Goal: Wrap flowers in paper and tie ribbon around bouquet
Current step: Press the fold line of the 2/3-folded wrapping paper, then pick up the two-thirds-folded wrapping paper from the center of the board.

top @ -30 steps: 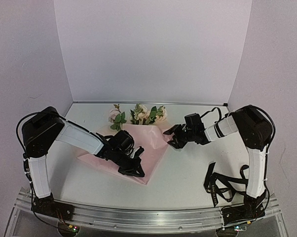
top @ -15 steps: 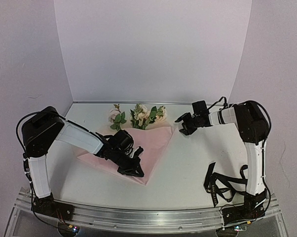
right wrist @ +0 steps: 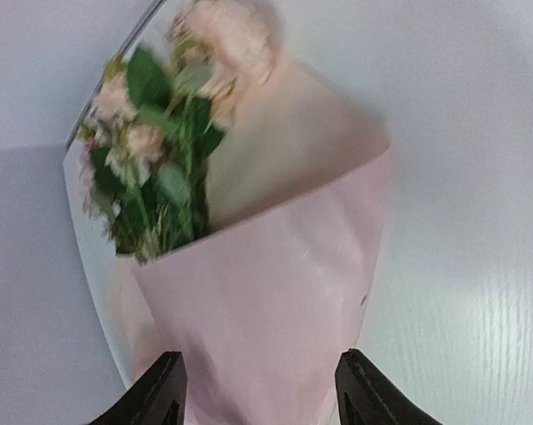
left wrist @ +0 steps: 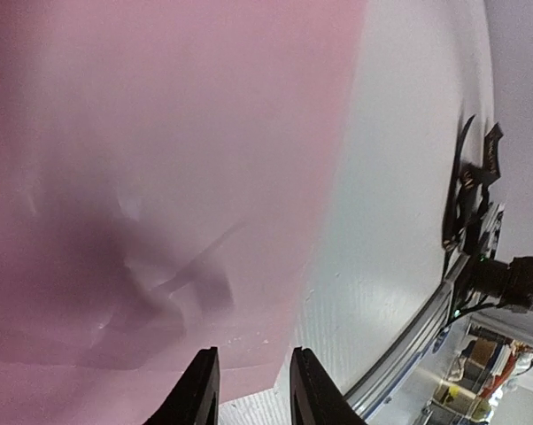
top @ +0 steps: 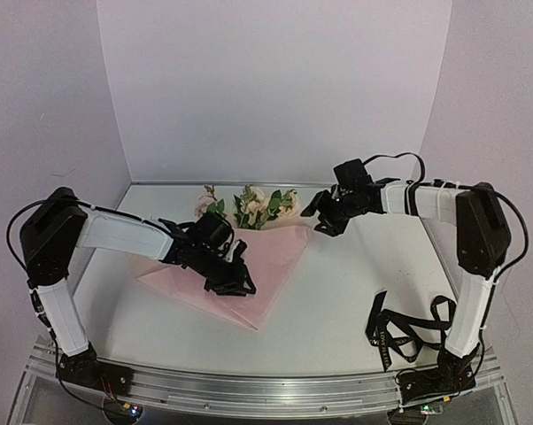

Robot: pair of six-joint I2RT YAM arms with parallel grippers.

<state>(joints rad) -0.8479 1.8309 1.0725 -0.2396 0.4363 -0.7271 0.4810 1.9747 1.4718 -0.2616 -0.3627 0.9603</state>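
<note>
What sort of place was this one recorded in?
Probably a lab robot booth, not a florist's: white table boxed in by blank walls, left arm and right arm bolted to a metal rail, only flowers, pink paper and ribbon as props.

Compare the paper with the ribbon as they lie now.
The paper is a broad pale pink sheet; the ribbon is a narrow black strip. The paper is folded over the flowers' stems mid-table; the ribbon lies in loose loops near the right arm's base. The left claw is over the paper; no claw is near the ribbon. Both rest on the table.
</note>
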